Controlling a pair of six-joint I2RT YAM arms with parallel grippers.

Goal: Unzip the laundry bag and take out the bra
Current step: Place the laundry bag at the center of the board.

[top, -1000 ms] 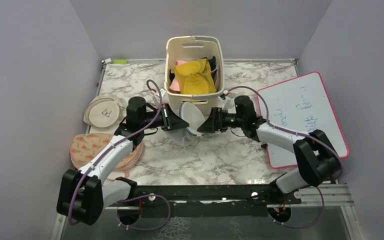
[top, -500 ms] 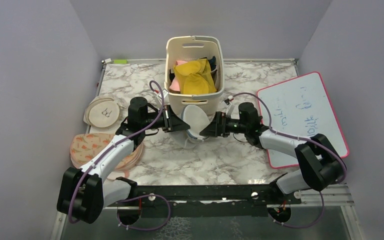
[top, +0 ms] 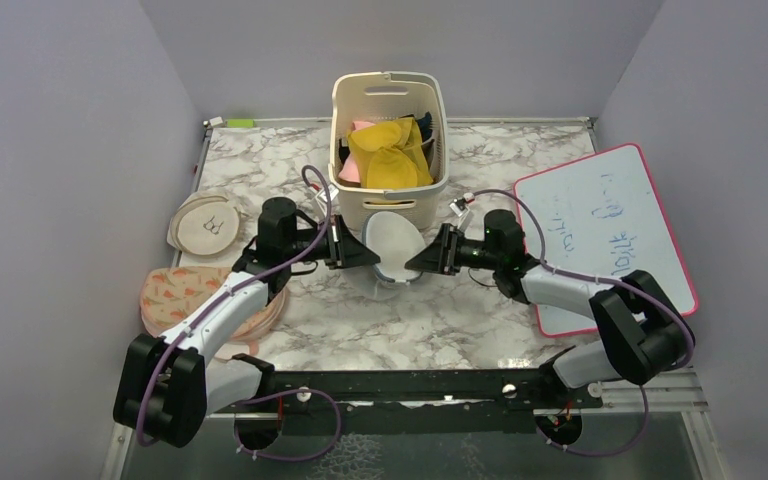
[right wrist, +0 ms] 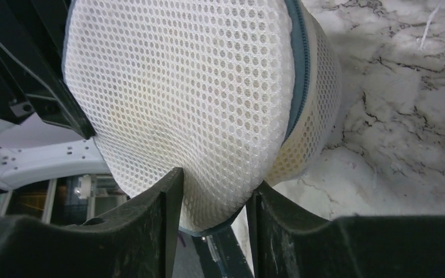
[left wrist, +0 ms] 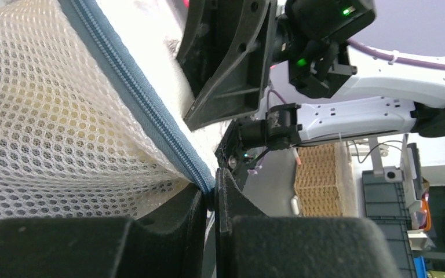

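Note:
The laundry bag (top: 392, 243), a round white mesh drum with a blue-grey zip trim (left wrist: 145, 110), stands tilted on edge just in front of the basket, held up between both arms. My left gripper (top: 368, 256) is shut on the zip trim at the bag's left rim; in the left wrist view the trim runs down into the closed jaws (left wrist: 214, 182). My right gripper (top: 415, 262) has its jaws pressed on the bag's right edge, and mesh (right wrist: 185, 87) bulges between its fingers (right wrist: 215, 185). The bra is hidden.
The cream slotted basket (top: 388, 78) behind the bag holds a yellow cloth (top: 390, 150) and a pink cloth (top: 352, 170). A beige round pouch (top: 205, 225) and a carrot-print pouch (top: 175, 295) lie at left. A pink-framed whiteboard (top: 605, 230) lies at right.
My right gripper has closed its jaws on the bag's right edge. The bag now stands more upright. My left gripper keeps its hold.

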